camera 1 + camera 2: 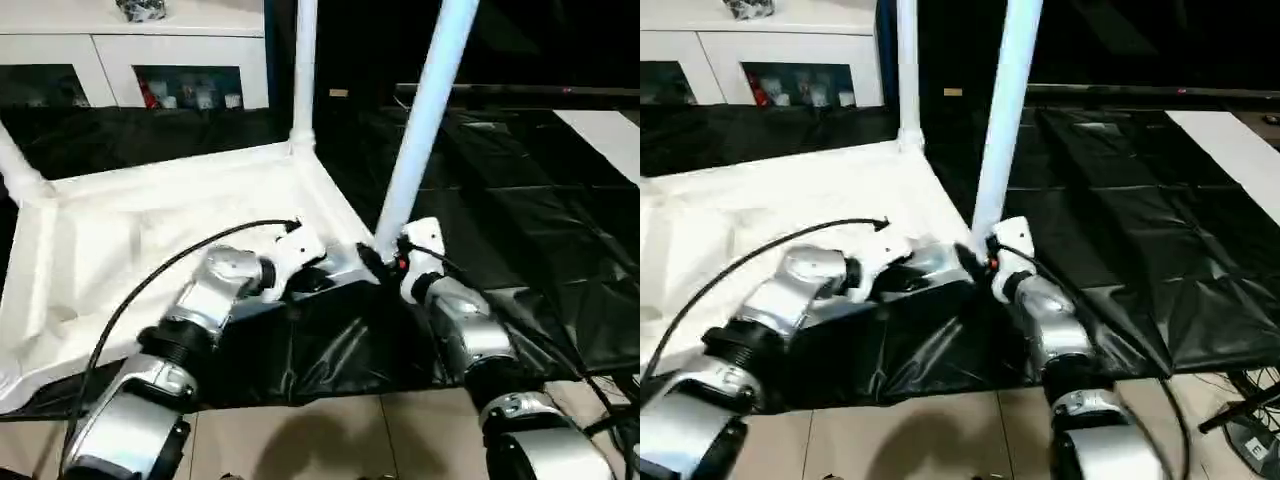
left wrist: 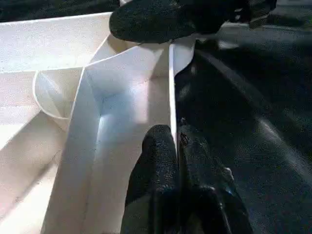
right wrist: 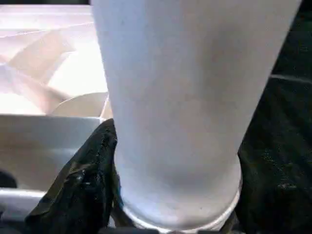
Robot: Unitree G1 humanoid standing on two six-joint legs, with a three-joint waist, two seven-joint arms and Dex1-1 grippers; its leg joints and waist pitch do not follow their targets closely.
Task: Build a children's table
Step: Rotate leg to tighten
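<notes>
The children's table top [image 1: 150, 230] lies upside down on the black-draped table, its ribs facing up. One white leg [image 1: 303, 70] stands in the far corner socket, and another leg [image 1: 20, 172] rises at the left corner. A third leg [image 1: 425, 110] stands tilted at the near right corner, its foot at the socket. My right gripper [image 1: 385, 262] is shut on this leg's base [image 3: 180, 146], with one black finger [image 3: 83, 180] beside it. My left gripper [image 2: 176, 146] is shut on the top's thin rim wall [image 2: 171, 87] next to that corner.
A white glass-door cabinet [image 1: 130, 60] stands behind at the left. Black cloth [image 1: 520, 220] covers the big table to the right, with a white board [image 1: 600, 130] at its far right. Tiled floor [image 1: 330, 440] shows below my forearms. A black cable [image 1: 150, 280] arcs over my left arm.
</notes>
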